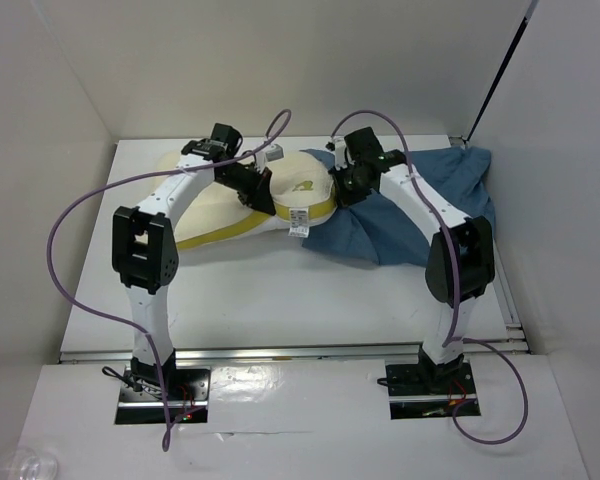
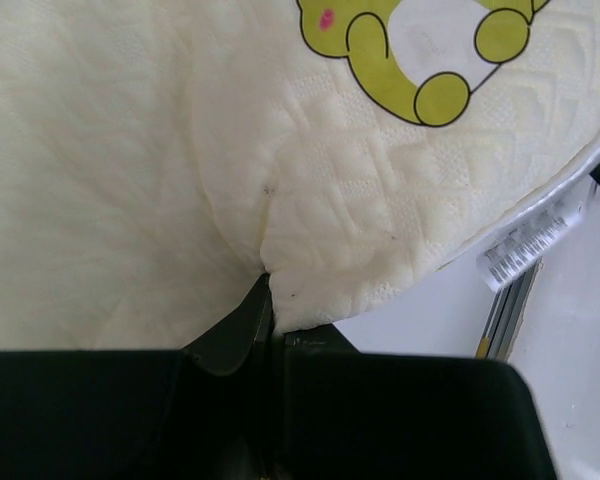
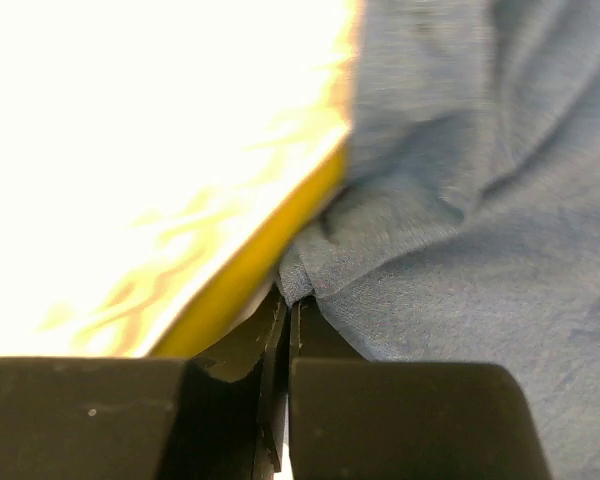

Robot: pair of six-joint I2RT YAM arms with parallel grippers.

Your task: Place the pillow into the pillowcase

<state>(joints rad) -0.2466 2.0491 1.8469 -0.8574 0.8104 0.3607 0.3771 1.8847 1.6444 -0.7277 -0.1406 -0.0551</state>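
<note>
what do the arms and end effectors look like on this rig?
Both the left arm and the right arm have white links with chunky black joint housings. A thin purple cable loops loosely from the wrist to the base of each. Each arm is bolted to a black base plate with thin red wiring. The left end effector and the right end effector are black, each with two flat dark fingers.

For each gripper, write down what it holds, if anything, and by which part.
Left gripper: a pinched fold in the top of the pillow. Right gripper: a bunched fold of the pillowcase, beside the pillow.
</note>
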